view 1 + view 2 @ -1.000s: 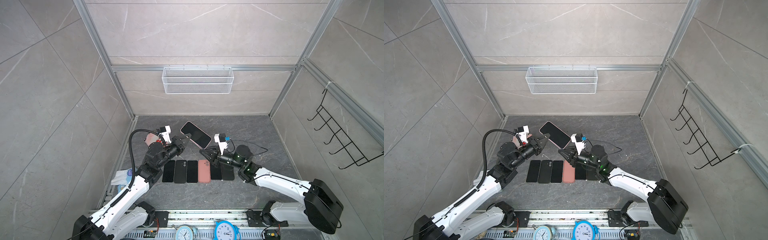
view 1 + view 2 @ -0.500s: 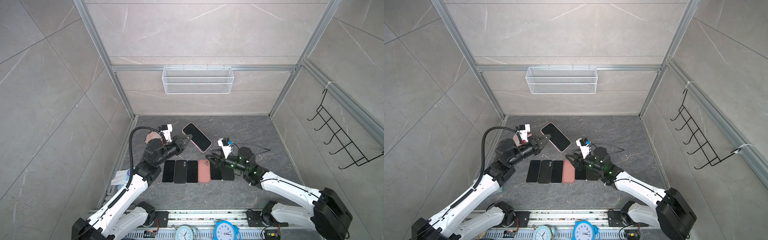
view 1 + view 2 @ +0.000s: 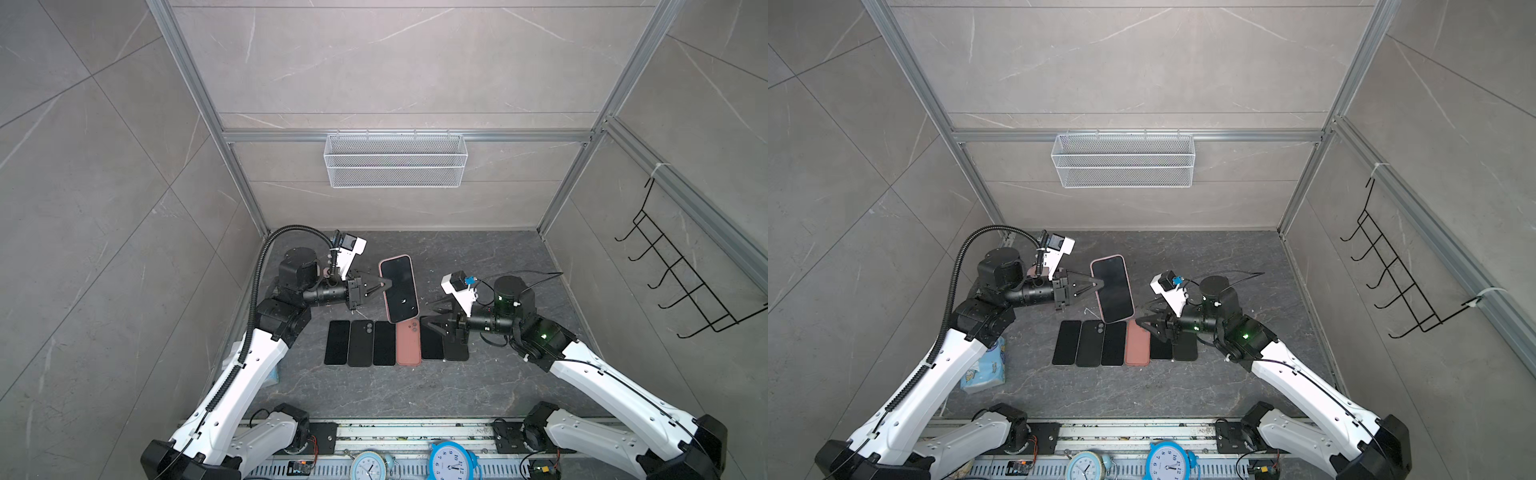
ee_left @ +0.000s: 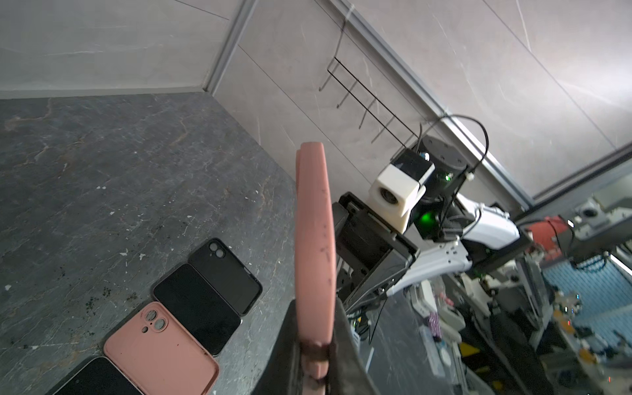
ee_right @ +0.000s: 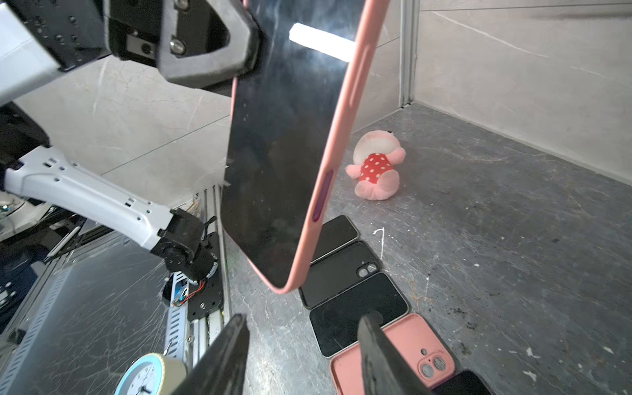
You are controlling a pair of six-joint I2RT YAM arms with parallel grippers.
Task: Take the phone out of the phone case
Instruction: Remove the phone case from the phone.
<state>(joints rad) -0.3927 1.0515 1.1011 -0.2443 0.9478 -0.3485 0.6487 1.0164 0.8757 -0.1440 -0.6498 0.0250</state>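
While your left tool (image 3: 387, 286) pinches one long edge of the single raised phone (image 3: 399, 286), that phone sits inside its pink phone case (image 4: 314, 222). It is held clear above the surface (image 3: 478, 249), with the dark screen facing up in both top views.

Your right tool (image 3: 432, 317) has its two fingers moderately spread with nothing between them. It is close to the lower end of the phone and is not touching it.

On the surface beneath, six flat items lie side by side in one row (image 3: 383, 343). One is an empty pink case (image 3: 408, 343) and five are dark. Two of the dark ones show camera cut-outs, and three show plain black faces.

Two alarm clocks (image 3: 453, 461) stand at the front edge. One plush toy (image 5: 376, 167) lies near the wall on your left arm's side, and one tissue pack (image 3: 984, 370) lies beside your left arm. One wire basket (image 3: 395, 160) hangs on the back wall. One black hook rack (image 3: 681, 282) hangs on the wall on your right.
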